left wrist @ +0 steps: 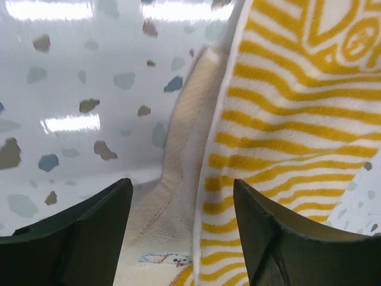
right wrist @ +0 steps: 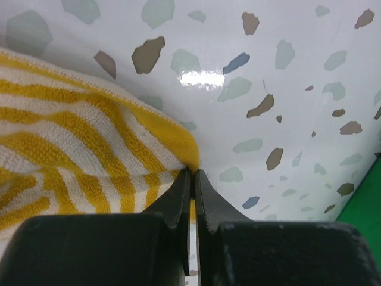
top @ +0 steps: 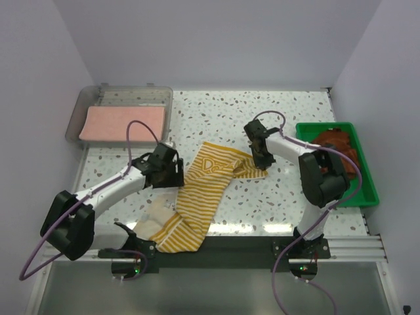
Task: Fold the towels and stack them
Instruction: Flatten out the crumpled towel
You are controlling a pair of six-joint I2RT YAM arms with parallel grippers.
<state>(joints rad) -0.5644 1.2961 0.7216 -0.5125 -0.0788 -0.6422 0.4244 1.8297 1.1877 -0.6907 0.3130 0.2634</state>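
The yellow-and-white striped towel (top: 203,197) lies crumpled lengthwise across the speckled table, with its pale underside turned up at the near left. My left gripper (top: 174,172) hovers at the towel's left edge. In the left wrist view it (left wrist: 181,185) stands open, its jaws wide apart over the striped towel's (left wrist: 286,119) hem. My right gripper (top: 262,161) sits at the towel's far right corner. In the right wrist view it (right wrist: 193,171) is shut on the yellow edge of the striped towel (right wrist: 71,131). A salmon-pink towel (top: 121,123) lies flat in the bin. Rust-brown towels (top: 338,147) are bunched in the tray.
The clear grey bin (top: 85,108) stands at the back left of the table. The green tray (top: 367,177) sits along the right edge, close to the right arm. White walls enclose the table on three sides.
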